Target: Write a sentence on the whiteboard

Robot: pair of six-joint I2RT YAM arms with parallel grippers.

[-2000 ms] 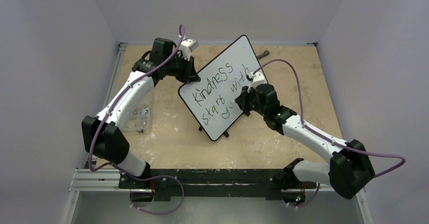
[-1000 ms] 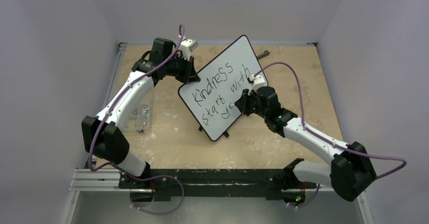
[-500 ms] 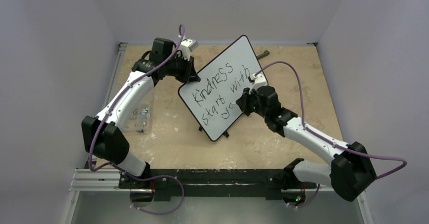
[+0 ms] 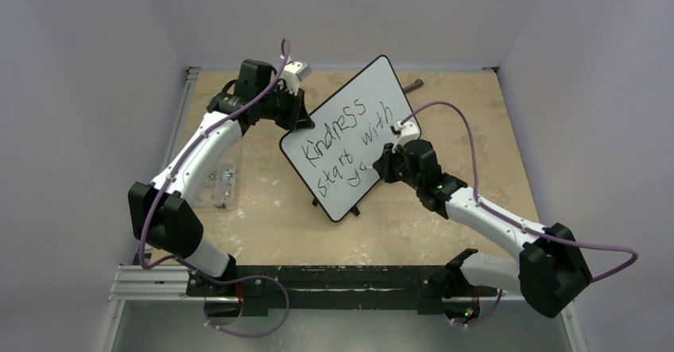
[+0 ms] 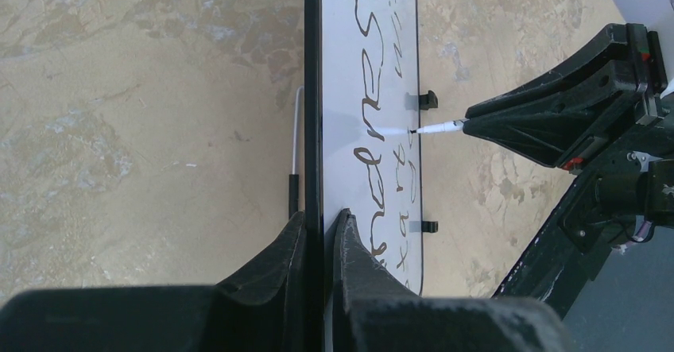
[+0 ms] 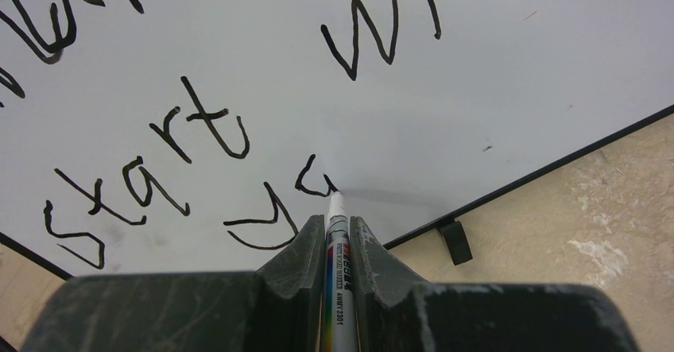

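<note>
The whiteboard [image 4: 350,149] stands tilted on the tan table, turned diagonally. My left gripper [image 4: 296,118] is shut on its upper left rim; in the left wrist view the fingers [image 5: 322,217] pinch the black edge of the whiteboard [image 5: 350,66]. The sentence [image 4: 338,133] reads "Kindness start with", with a third line begun, "yo" [image 6: 278,205]. My right gripper [image 6: 335,221] is shut on a white marker [image 6: 335,257], whose tip touches the whiteboard [image 6: 238,50] at the end of the "o". The marker tip [image 5: 435,128] also shows in the left wrist view.
A clear holder with metal parts [image 4: 221,181] lies left of the board by my left arm. A dark object [image 4: 413,87] lies behind the board's far corner. Small black feet [image 6: 455,241] prop the board's lower rim. Walls enclose the table on three sides.
My right gripper has crept rightward with the marker along the third line, adding a stroke after the "y". The left gripper and board have stayed put.
</note>
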